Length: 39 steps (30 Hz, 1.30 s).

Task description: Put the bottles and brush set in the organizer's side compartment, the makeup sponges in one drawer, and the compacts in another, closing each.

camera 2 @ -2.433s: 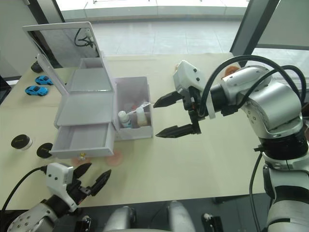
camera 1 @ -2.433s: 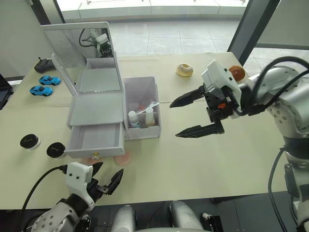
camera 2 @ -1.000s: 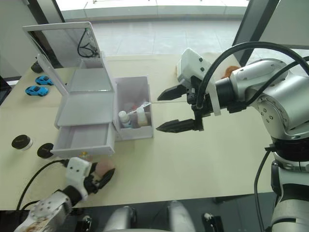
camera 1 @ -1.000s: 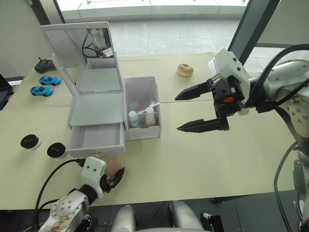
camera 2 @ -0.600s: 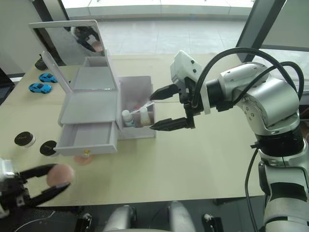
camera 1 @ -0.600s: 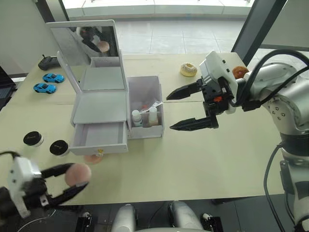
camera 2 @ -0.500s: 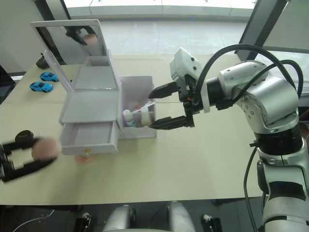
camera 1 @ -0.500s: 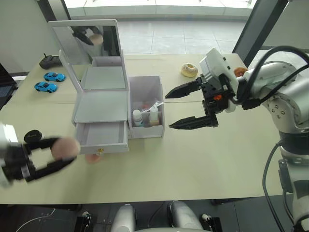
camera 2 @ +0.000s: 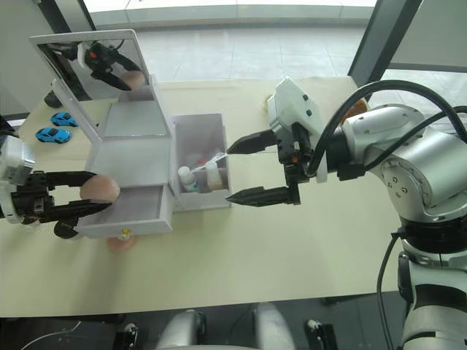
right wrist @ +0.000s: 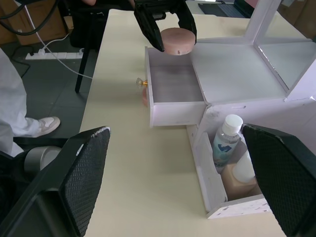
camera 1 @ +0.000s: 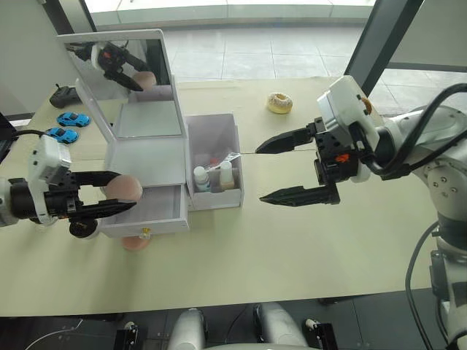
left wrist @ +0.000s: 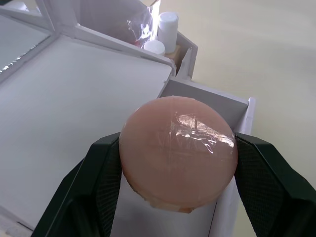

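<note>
1. A second makeup sponge [camera 1: 135, 242] lies on the table [camera 1: 241, 270] just in front of the organizer [camera 1: 149, 164], below the small gold knob of its open drawer [camera 1: 149, 208].
2. The left gripper [camera 1: 115, 200] is clamped on a pink round makeup sponge [camera 1: 125, 189], one black finger on each side, held over the open drawer's left front edge.
3. A black compact [camera 1: 82, 229] sits on the table just left of the organizer, partly hidden behind the left gripper.
4. The right gripper [camera 1: 271, 171] hangs over the table to the right of the organizer, its two fingers spread wide with nothing between them.
5. The organizer's side compartment [camera 1: 214, 157] holds two white-capped bottles [camera 1: 211, 177] and a clear-wrapped brush set [camera 1: 228, 158].
6. Two blue toy cars [camera 1: 60, 126] sit to the organizer's left.
7. A doughnut [camera 1: 279, 103] lies beyond and to the right of the organizer.
8. The organizer's raised mirror lid [camera 1: 120, 60] reflects the left gripper and its sponge.
</note>
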Motion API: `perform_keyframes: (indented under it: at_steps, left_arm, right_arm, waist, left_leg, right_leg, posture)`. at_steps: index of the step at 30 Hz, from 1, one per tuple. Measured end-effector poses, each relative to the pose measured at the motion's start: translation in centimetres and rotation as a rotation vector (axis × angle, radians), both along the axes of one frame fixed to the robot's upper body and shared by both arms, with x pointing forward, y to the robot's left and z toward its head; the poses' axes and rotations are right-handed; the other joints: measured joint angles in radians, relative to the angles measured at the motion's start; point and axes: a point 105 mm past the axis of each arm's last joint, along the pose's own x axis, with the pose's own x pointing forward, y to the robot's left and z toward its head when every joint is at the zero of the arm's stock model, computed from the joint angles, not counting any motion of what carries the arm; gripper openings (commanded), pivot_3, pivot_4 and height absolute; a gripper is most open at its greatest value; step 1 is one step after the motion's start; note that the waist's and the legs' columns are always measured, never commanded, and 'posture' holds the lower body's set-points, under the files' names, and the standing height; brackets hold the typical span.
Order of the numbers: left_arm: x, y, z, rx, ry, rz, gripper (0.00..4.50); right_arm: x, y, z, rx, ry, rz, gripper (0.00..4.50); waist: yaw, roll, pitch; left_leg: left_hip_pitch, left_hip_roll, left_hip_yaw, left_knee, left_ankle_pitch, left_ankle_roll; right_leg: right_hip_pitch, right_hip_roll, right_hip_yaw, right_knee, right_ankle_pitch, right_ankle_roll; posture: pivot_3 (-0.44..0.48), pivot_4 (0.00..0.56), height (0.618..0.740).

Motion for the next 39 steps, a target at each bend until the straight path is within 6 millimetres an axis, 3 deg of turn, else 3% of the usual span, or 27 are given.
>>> perform_keyframes:
  at_steps: [9, 10, 13, 16, 23, 26, 29, 34, 36, 39]
  left_arm:
    - [0.3, 0.9, -1.2, 0.061, 0.022, 0.003, 3.01]
    - [0.3, 0.9, -1.2, 0.06, 0.024, 0.004, 3.75]
    - [0.3, 0.7, -1.1, 0.049, 0.038, -0.003, 4.46]
    - [0.4, 0.7, -0.7, 0.043, 0.03, -0.005, 4.46]
    - [0.7, 2.1, 2.6, -0.065, -0.043, 0.072, 4.46]
    - [0.6, 4.5, 3.8, -0.148, -0.095, 0.183, 4.46]
    - [0.2, 9.0, 3.0, -0.204, -0.106, 0.363, 4.46]
    - [-2.1, 18.2, -0.9, -0.13, -0.125, 0.771, 4.46]
    - [-3.6, 20.4, -2.6, -0.102, -0.102, 0.884, 4.46]
    - [-5.0, 21.9, -3.3, -0.137, -0.11, 0.966, 4.46]
  right_arm:
    - [-0.1, -0.2, 0.1, 0.003, -0.001, -0.033, 4.5]
    - [-0.1, -0.3, 0.1, 0.003, -0.001, -0.035, 4.5]
    - [0.1, -0.3, 0.1, 0.006, -0.001, -0.044, 4.5]
    - [0.3, -0.4, 0.1, 0.01, 0.005, -0.051, 4.5]
    - [0.6, -1.0, -0.1, 0.004, 0.003, -0.067, 4.5]
    - [1.9, -2.7, -1.6, 0.0, -0.011, -0.143, 4.5]
    - [3.6, -5.9, -3.4, 0.02, 0.032, -0.268, 4.5]
    - [6.0, -13.0, -7.6, 0.029, 0.097, -0.534, 4.5]
    - [6.6, -15.3, -9.6, 0.057, 0.145, -0.635, 4.5]
    - [6.9, -17.5, -11.2, 0.092, 0.154, -0.72, 4.5]
  waist:
    - [0.01, 0.0, 0.0]
    - [0.01, 0.0, 0.0]
    - [0.01, 0.0, 0.0]
    - [0.011, 0.0, 0.0]
    - [0.01, -0.001, 0.0]
    - [0.01, -0.002, -0.001]
    - [0.01, -0.001, 0.0]
    - [0.01, -0.003, -0.001]
    - [0.011, -0.003, -0.001]
    - [0.012, -0.003, -0.001]
  left_leg:
    - [0.0, 0.0, 0.0, 0.001, 0.0, 0.0]
    - [0.0, 0.0, 0.0, 0.001, 0.0, 0.0]
    - [0.0, 0.0, 0.0, 0.001, 0.0, 0.0]
    - [0.0, 0.0, 0.0, 0.001, 0.0, 0.0]
    - [0.0, 0.001, 0.0, 0.001, 0.0, 0.0]
    - [0.0, 0.001, 0.0, 0.001, 0.0, 0.0]
    - [0.0, 0.0, 0.001, 0.001, 0.0, 0.0]
    - [0.001, 0.0, 0.002, 0.001, 0.0, 0.0]
    - [0.001, 0.0, 0.002, 0.0, 0.0, 0.0]
    - [0.001, 0.0, 0.003, 0.0, 0.0, 0.0]
  right_leg:
    - [0.0, 0.0, 0.0, 0.0, 0.0, 0.001]
    - [0.0, -0.001, 0.0, 0.0, -0.001, 0.001]
    - [0.0, -0.001, 0.0, 0.0, -0.001, 0.001]
    - [0.0, 0.0, 0.0, 0.0, -0.001, 0.001]
    - [0.0, 0.0, 0.0, 0.0, -0.001, 0.002]
    - [0.001, 0.0, 0.0, 0.0, -0.004, 0.006]
    - [0.0, 0.0, 0.0, 0.0, -0.004, 0.006]
    - [0.001, -0.001, 0.0, 0.0, -0.002, 0.003]
    - [0.0, -0.003, -0.001, 0.0, 0.0, -0.001]
    - [0.0, -0.004, -0.001, 0.001, 0.0, 0.0]
  posture:
    - [0.0, 0.15, 0.74]
    - [0.0, 0.15, 0.74]
    - [0.0, 0.15, 0.74]
    - [0.0, 0.15, 0.74]
    - [0.0, 0.15, 0.74]
    - [0.0, 0.15, 0.74]
    - [0.0, 0.15, 0.74]
    - [0.0, 0.15, 0.74]
    - [0.0, 0.15, 0.74]
    - [0.0, 0.15, 0.74]
